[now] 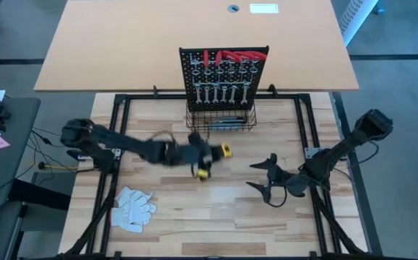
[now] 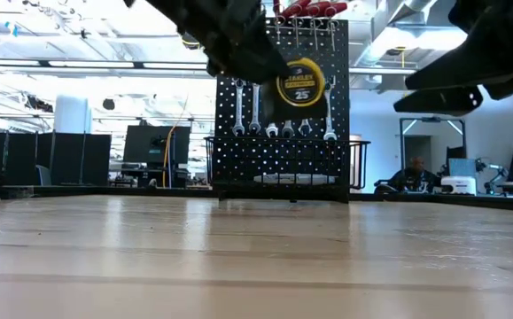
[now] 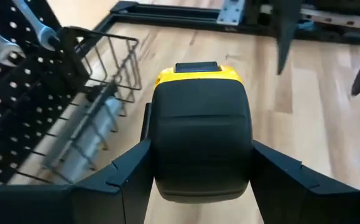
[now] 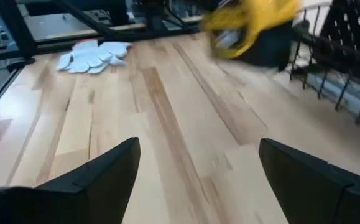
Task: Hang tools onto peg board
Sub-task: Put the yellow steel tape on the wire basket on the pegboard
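Above the bench [image 1: 216, 224], just before the peg board [image 1: 224, 76], the left gripper [image 3: 201, 177] clamps the tape measure [image 3: 199, 134] by its flanks, raised clear for hanging, while the right gripper [image 4: 198, 180] waits wide open, empty, off to the side.

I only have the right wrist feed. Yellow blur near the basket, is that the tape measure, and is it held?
Observer: Yes. The left end effector grips the tape measure by its sides, per the left wrist view.
Operator: On the table or lifted?
Observer: Lifted. The low view shows it in the air in front of the peg board.
Operator: Anything hung already?
Observer: A row of silver wrenches hangs on the board, red-handled tools above them.
Operator: My own arm?
Observer: The right end effector is open, off to the board's right.
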Robot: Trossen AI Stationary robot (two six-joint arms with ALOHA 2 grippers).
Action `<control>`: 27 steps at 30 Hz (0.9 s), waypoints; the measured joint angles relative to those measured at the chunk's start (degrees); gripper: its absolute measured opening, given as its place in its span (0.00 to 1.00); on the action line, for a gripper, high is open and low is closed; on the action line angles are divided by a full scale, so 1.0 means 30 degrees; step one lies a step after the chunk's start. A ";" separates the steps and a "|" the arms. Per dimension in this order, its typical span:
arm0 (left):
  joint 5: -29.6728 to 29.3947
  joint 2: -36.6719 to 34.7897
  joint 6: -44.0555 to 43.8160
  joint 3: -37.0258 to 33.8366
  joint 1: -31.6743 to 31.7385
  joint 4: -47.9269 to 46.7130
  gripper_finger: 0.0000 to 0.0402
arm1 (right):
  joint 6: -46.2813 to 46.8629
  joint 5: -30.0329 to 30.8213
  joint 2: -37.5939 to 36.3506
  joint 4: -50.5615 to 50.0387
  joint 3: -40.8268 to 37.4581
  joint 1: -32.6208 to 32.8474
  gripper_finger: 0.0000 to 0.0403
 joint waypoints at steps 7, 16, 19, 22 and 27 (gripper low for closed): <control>0.3741 -0.1091 0.2546 0.0000 0.4054 -0.1744 0.54 | 0.0441 -0.0060 0.0356 0.0223 -0.0022 0.0584 0.84; 0.5772 -0.0979 0.4575 -0.0007 0.6652 -0.3203 0.54 | 0.0332 -0.0082 0.0475 0.0458 -0.0029 0.0104 0.84; 0.6521 -0.0975 0.5426 -0.0007 0.6943 -0.3188 0.54 | 0.0307 -0.0096 0.0475 0.0283 -0.0029 0.0001 0.84; 0.6973 -0.0975 0.6227 -0.0007 0.7207 -0.3567 0.54 | -0.0317 -0.0094 0.0475 0.0535 -0.0031 -0.0006 0.84; 0.7643 -0.1248 0.6783 -0.0029 0.7531 -0.3943 0.54 | -0.0540 -0.0096 0.0475 0.0596 -0.0036 -0.0002 0.84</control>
